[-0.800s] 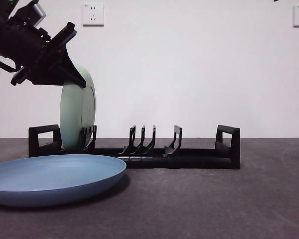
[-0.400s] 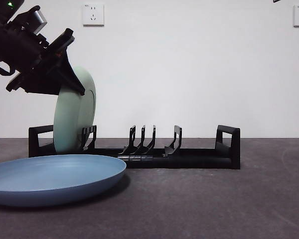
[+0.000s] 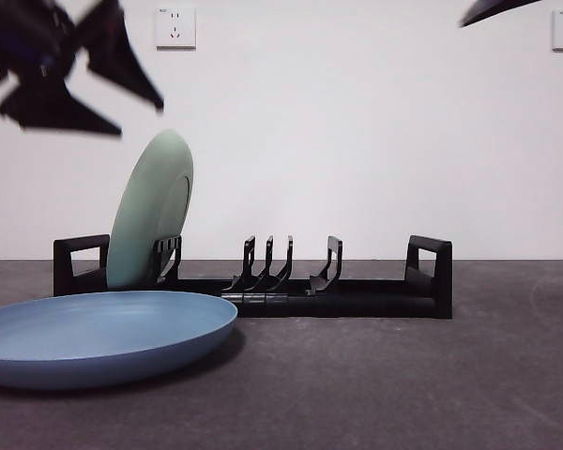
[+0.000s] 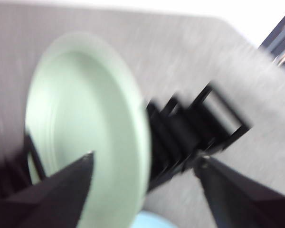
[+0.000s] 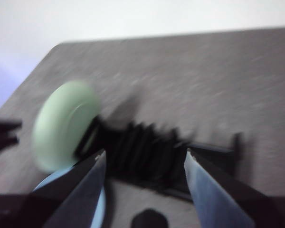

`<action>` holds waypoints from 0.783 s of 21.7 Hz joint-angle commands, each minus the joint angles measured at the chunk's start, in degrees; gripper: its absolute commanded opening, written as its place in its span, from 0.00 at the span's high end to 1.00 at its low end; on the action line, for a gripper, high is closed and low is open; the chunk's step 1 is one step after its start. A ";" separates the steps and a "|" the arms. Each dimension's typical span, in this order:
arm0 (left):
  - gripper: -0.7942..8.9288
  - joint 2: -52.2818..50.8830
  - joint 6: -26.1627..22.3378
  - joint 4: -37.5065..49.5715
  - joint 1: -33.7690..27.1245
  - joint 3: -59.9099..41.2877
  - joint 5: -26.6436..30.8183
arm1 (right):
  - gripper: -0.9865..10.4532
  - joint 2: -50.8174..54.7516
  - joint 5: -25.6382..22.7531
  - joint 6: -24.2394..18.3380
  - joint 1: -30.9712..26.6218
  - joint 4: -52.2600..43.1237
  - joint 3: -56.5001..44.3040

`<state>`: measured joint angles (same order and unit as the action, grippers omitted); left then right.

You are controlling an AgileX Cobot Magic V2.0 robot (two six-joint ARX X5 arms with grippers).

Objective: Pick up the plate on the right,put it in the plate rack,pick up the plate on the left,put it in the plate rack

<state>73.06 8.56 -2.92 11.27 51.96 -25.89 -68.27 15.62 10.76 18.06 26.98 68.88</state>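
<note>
On the dark desk (image 3: 403, 375), one green plate (image 3: 150, 211) leaned in the rack (image 3: 357, 295), the left pincer (image 4: 145, 166) spread above it, the right pincer (image 5: 145, 164) spread too, and the blue plate (image 3: 98, 336) awaited pickup.

There were two plates: one pale green plate (image 3: 150, 211) and one blue plate (image 3: 98, 336). One black plate rack (image 3: 357, 295) stood there, with two loop handles. Two wall sockets (image 3: 174, 27) showed on the white wall. Two grippers were in view, the left gripper (image 4: 145, 166) and the right gripper (image 5: 145, 164).

Green plate (image 3: 150, 211): we find it on edge, tilted, in rack's end slot.
Blue plate (image 3: 98, 336): flat on desk.
Plate rack (image 3: 357, 295): black, long.
</note>
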 commanded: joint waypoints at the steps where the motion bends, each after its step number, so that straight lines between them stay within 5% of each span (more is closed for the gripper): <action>1: 0.53 -4.70 -1.38 0.09 0.00 -0.04 0.00 | 0.67 -2.16 1.44 0.35 2.08 -0.24 -0.09; 9: 0.53 -22.05 -9.33 -7.85 0.02 2.08 1.11 | 0.67 -11.96 2.73 -0.15 10.86 0.59 -0.09; 14: 0.53 -28.72 -21.44 -26.64 3.48 10.88 16.72 | 0.67 -23.32 2.73 -0.33 17.22 0.70 -0.09; 17: 0.53 -29.03 -24.17 -31.89 5.97 13.03 21.77 | 0.67 -30.32 3.32 -0.15 18.82 -1.31 -0.09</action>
<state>43.83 -13.56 -34.76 17.19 65.28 -4.40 -98.35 19.00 10.72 36.82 25.96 68.88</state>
